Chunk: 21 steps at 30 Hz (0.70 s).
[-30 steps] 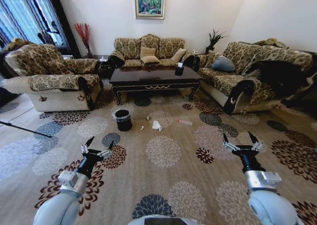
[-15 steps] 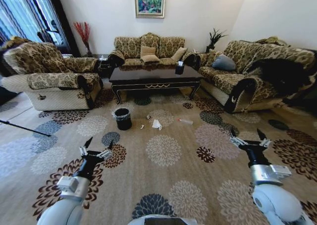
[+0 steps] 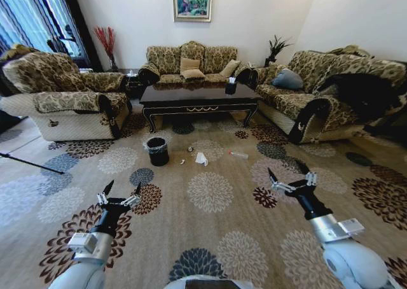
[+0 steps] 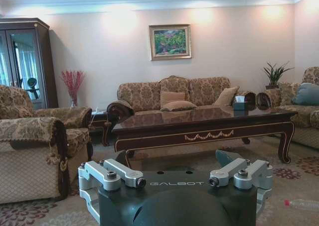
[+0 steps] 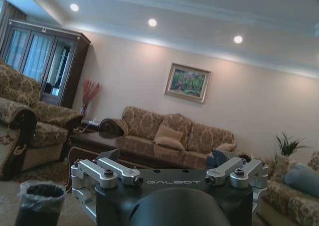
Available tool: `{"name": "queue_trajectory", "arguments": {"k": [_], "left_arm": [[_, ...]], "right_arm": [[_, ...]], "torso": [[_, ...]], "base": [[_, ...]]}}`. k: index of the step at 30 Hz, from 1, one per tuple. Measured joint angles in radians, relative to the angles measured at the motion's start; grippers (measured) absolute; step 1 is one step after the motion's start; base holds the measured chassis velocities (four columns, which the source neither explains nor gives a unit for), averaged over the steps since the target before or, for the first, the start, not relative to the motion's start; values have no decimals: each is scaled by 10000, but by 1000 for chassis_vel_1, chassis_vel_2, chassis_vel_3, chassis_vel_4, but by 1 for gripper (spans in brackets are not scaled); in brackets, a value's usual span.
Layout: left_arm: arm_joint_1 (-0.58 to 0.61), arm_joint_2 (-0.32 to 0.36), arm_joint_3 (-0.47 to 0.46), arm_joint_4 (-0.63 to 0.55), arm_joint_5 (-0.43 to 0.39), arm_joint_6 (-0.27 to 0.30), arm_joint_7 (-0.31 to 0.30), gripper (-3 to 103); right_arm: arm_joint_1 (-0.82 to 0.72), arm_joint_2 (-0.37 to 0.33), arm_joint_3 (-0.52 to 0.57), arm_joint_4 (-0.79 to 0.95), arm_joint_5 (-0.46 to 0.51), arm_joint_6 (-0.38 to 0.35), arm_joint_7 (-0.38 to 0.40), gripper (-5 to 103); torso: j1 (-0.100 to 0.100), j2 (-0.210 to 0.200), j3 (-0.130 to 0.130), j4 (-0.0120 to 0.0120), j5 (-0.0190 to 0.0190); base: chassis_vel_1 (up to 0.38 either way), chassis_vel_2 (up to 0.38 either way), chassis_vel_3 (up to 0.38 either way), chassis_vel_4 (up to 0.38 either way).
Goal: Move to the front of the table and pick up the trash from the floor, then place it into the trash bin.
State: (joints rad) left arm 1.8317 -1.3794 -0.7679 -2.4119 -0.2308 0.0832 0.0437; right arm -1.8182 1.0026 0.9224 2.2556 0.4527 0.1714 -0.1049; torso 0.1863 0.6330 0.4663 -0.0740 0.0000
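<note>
Head view: dark glossy worktop [image 3: 198,97] upper centre of frame, between sofas, gold scroll on apron, small dark box with white tissue [image 3: 230,89] on its right end. Trash bin [image 3: 158,153] on carpet just below worktop's left end, clear liner crinkled round rim. Trash right of bin, on the carpet: crumpled white tissue [image 3: 201,159] centre frame, tiny white scrap [image 3: 182,163] between bin and tissue, small dark round bit [image 3: 190,150] just above the scrap, clear bottle-like piece [image 3: 238,155] further right. All pieces apart from each other and from bin. Left pincer [image 3: 119,194] lower left of frame, fingers spread, empty, over carpet, well short of bin. Right pincer [image 3: 292,177] lower right of centre, fingers spread, empty, well apart from the bottle-like piece.

Left wrist view: pincer body with GALBOT lettering at bottom of frame, finger links splayed wide, nothing between them. Worktop [image 4: 209,121] across mid frame, box with tissue [image 4: 239,103] on its far right end. Clear bottle-like piece [image 4: 302,204] at lower right edge on the carpet. Framed painting [image 4: 170,42] on wall, upper centre.

Right wrist view: pincer body at bottom of frame, links spread, empty. Trash bin [image 5: 38,203] lower left corner, liner bunched at rim. Painting [image 5: 187,82] on wall mid frame; camera tilted up, ceiling lights across top.
</note>
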Motion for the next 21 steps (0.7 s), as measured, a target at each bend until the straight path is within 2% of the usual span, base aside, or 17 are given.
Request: {"name": "queue_trajectory", "arguments": {"k": [2, 4, 5, 6, 8, 13, 21], "left_arm": [[15, -26, -4, -15, 0, 0, 5, 100], [43, -71, -4, -59, 0, -2, 11, 100], [43, -71, -4, -59, 0, -2, 11, 100], [47, -87, 2, -72, 0, -2, 12, 100], [53, -112, 16, -90, 6, -2, 15, 100], [60, -115, 2, -97, 6, -9, 22, 100], [70, -117, 60, -40, 37, -40, 35, 100]], "right_arm": [[-53, 13, 82, 97, 148, -509, 258, 100], [-121, -3, 130, 461, 764, -1996, 1426, 100], [-121, -3, 130, 461, 764, -1996, 1426, 100], [-122, -12, 151, 583, 972, -2465, 1803, 100], [-116, -22, 234, 632, 882, -2753, 1949, 100], [-162, 25, 294, 608, 295, -2625, 1683, 100], [-198, 133, 284, 607, 200, -2338, 1506, 100]], "torso": [[-36, -77, -44, 1, 1], [-92, -213, -122, 0, 0], [-92, -213, -122, 0, 0], [-113, -273, -161, 0, 0], [-157, -390, -237, 1, 0], [-239, -592, -355, 0, 0], [-377, -927, -552, 1, 0]], "base": [[0, 0, 0, 0], [0, 0, 0, 0], [0, 0, 0, 0], [0, 0, 0, 0], [0, 0, 0, 0], [0, 0, 0, 0], [0, 0, 0, 0]]}}
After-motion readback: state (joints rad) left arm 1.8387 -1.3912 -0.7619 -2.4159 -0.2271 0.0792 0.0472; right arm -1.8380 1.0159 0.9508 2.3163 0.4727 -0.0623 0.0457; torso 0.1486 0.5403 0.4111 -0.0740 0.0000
